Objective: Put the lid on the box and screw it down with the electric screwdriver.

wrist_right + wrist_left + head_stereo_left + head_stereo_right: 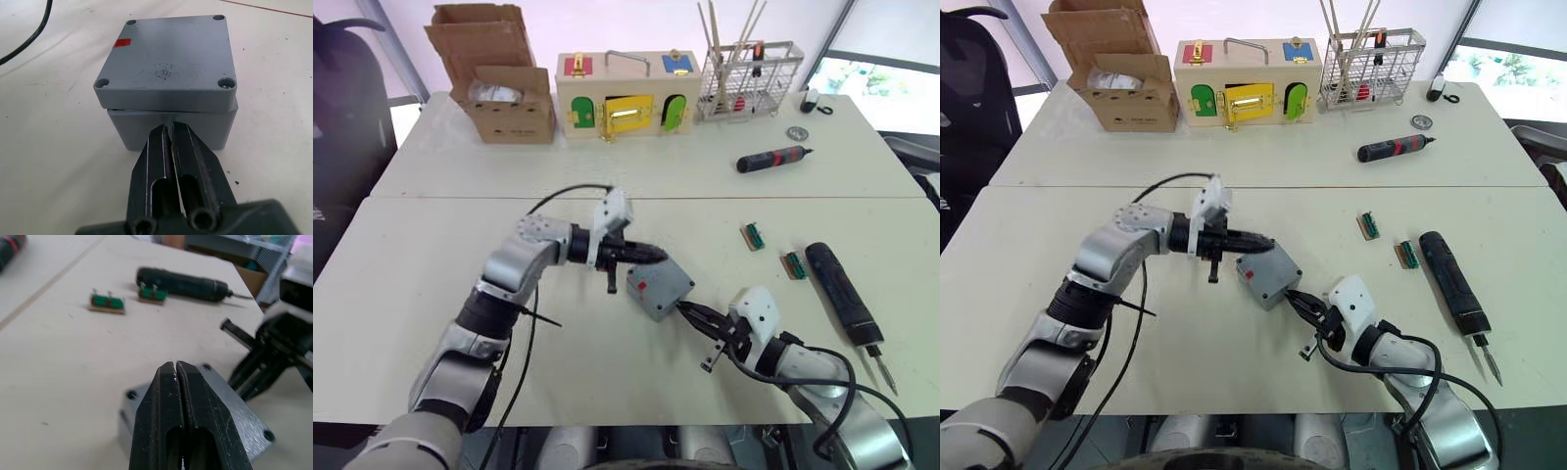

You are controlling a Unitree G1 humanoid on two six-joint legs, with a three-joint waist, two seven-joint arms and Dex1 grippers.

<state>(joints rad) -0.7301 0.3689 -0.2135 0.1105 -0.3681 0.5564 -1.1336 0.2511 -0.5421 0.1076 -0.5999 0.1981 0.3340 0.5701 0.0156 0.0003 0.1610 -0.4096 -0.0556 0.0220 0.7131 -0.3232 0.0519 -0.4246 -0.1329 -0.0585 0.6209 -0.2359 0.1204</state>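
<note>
Lid [166,58] on box [215,129] — slightly askew

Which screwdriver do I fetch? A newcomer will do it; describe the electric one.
On the near table, look right, past the two small green parts. The electric screwdriver lies there: thick and all black, unlike the slimmer black-and-red screwdriver on the far table.

One grey box [662,296] with one lid [166,58]; two screwdrivers, one black [843,296], one black-and-red [773,159]; two small green parts [754,236]; one cardboard box [504,83]; one wooden box [626,95]; one wire rack [749,83]; two grippers.
</note>
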